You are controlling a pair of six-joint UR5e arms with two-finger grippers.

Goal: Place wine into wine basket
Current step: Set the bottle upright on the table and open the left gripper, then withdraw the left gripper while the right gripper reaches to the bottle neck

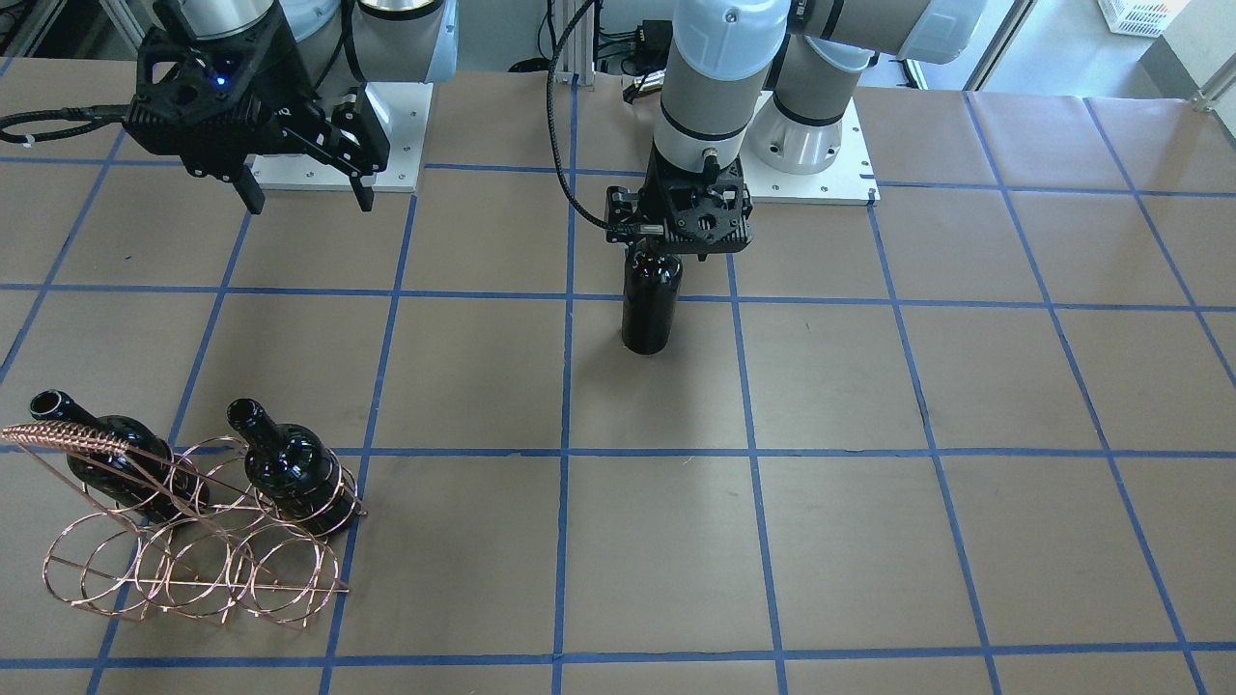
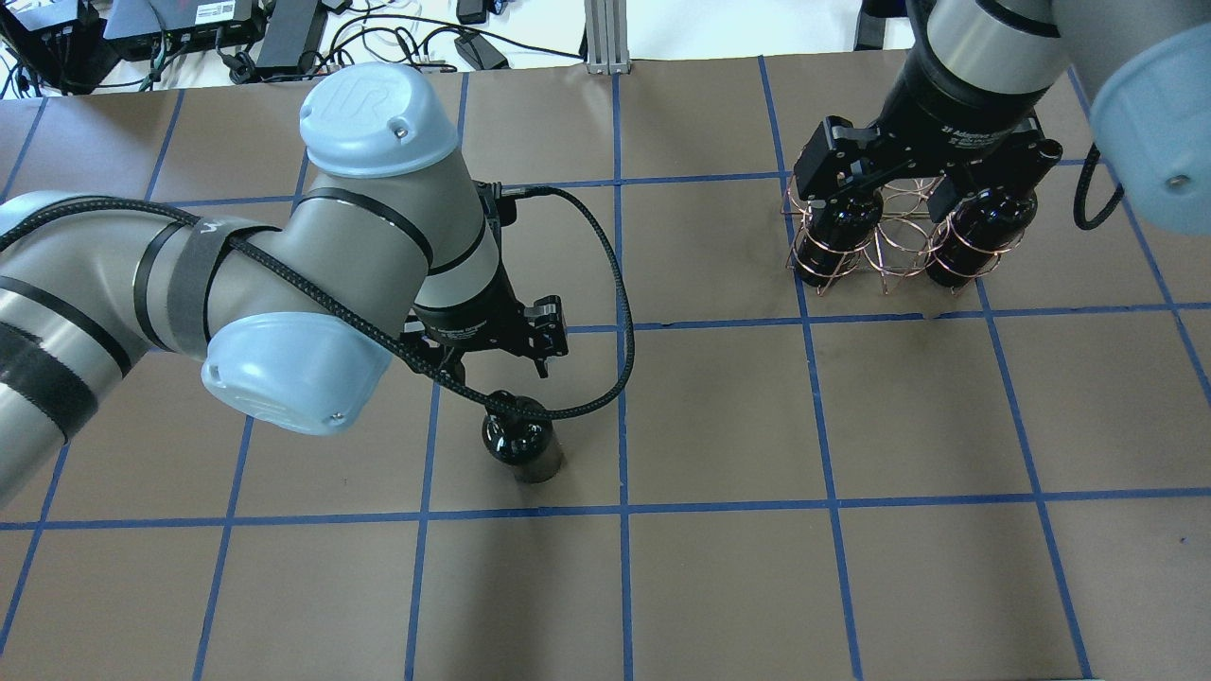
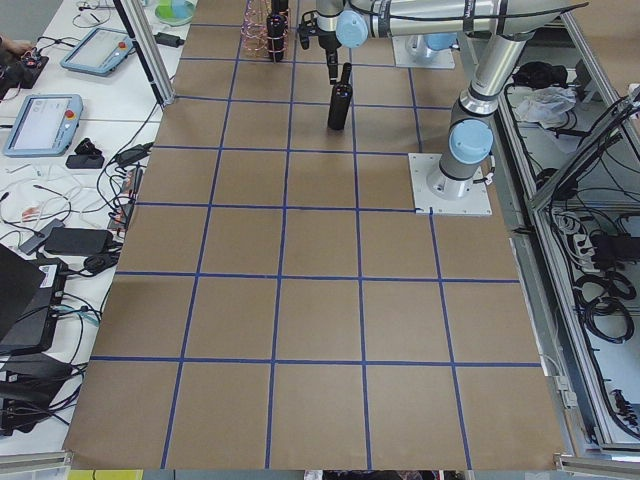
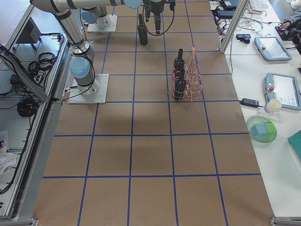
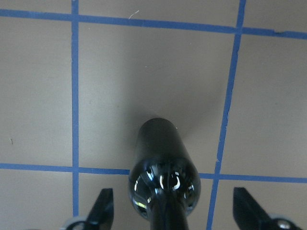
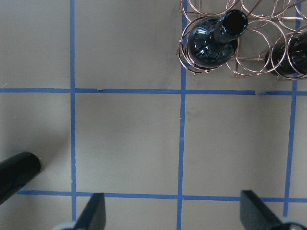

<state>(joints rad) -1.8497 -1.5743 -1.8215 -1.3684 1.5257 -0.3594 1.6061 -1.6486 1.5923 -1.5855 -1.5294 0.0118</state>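
A glossy near-black wine bottle (image 1: 649, 309) stands upright on the table near its middle. My left gripper (image 1: 668, 253) is over it, open, one finger (image 5: 102, 207) on each side of the neck (image 5: 165, 218) with clear gaps. The copper wire wine basket (image 1: 193, 550) stands on my right side with two more black bottles (image 1: 121, 468) (image 1: 294, 468) in its rings, with empty rings beside them. My right gripper (image 1: 311, 201) hangs open and empty, and in the overhead view (image 2: 922, 189) it is above the basket (image 2: 894, 255).
The table is brown paper with a grid of blue tape lines (image 1: 565, 454). The two arms' white base plates (image 1: 816, 183) sit at the robot's edge. Operators' tablets and cables lie on side benches (image 3: 60, 120) beyond the table.
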